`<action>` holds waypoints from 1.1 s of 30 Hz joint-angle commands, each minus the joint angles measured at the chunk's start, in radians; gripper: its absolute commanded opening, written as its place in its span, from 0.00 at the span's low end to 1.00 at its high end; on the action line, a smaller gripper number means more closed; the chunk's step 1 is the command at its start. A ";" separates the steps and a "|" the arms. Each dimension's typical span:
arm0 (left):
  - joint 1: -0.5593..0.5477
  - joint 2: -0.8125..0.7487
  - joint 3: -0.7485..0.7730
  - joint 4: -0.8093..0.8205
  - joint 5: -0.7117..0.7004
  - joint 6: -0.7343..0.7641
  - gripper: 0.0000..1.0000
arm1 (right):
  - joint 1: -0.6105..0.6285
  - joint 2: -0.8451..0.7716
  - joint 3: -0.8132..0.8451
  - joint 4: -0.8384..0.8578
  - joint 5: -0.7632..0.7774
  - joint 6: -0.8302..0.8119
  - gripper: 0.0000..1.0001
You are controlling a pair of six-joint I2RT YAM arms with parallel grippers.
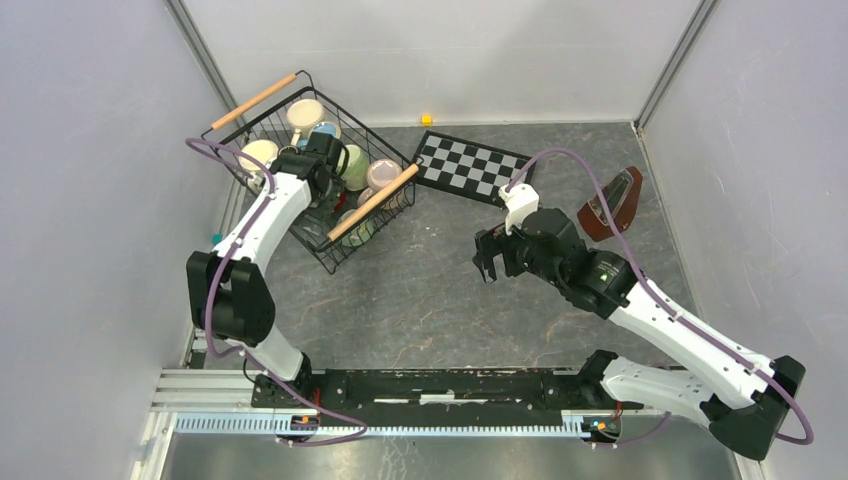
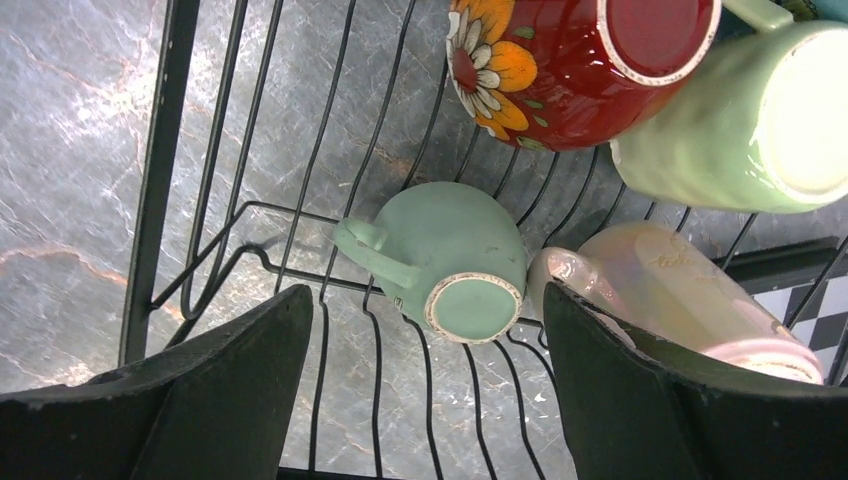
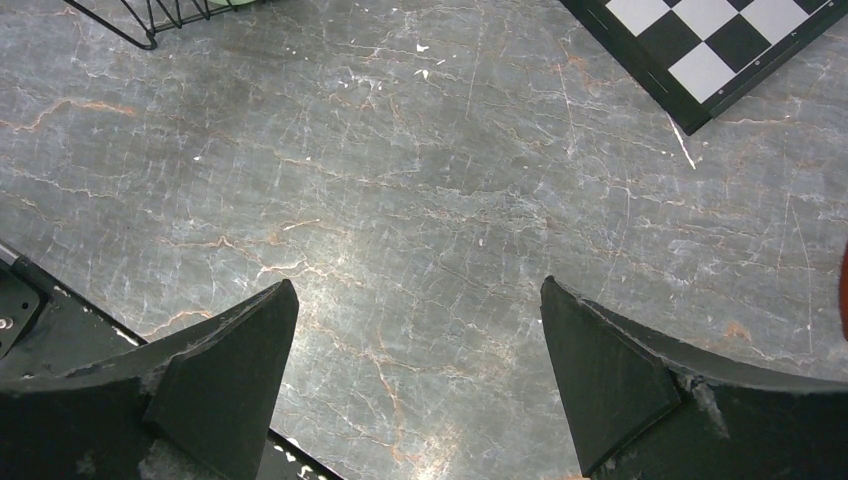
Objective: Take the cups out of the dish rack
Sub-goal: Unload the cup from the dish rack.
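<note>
Black fingers (image 2: 230, 390) of the left gripper (image 2: 425, 295) stand wide apart above the dish rack (image 2: 165, 150), gripping nothing. Seen between them is a teal cup (image 2: 450, 250), lying on its side on the wires with its base toward the camera and its handle pointing left. Right of it lies a pink cup (image 2: 670, 290). Beyond these are a red flowered cup (image 2: 560, 70) and a light green cup (image 2: 720, 130), touching each other. A cream cup (image 1: 305, 112) sits at the rack's far end.

The rack is a black wire basket with two pale wooden handles (image 1: 372, 203), standing at the far left of the table (image 1: 420, 300). The right gripper (image 3: 420, 290) hangs wide open over bare surface, well apart from the rack.

The tabletop is grey, veined like marble and scuffed. A checkered board (image 1: 472, 167) lies at the far middle, and a brown metronome (image 1: 612, 205) at the far right. Pale grey walls close in three sides.
</note>
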 commanded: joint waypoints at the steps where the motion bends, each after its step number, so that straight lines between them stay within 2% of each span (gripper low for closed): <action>1: -0.001 0.024 0.025 -0.037 -0.006 -0.176 0.90 | 0.001 -0.018 -0.025 0.035 -0.005 -0.017 0.98; 8: -0.006 0.064 0.047 -0.001 0.043 -0.226 0.88 | 0.002 -0.033 -0.039 0.033 0.000 -0.017 0.98; 12: -0.020 0.090 0.059 0.051 0.109 -0.294 0.88 | 0.002 -0.030 -0.042 0.030 -0.003 -0.015 0.98; 24: -0.023 0.207 0.161 0.113 0.194 -0.454 0.87 | 0.002 -0.046 -0.036 -0.012 0.032 -0.015 0.98; 33: -0.027 0.260 0.168 0.158 0.272 -0.550 0.80 | 0.001 -0.033 -0.025 -0.032 0.042 -0.017 0.98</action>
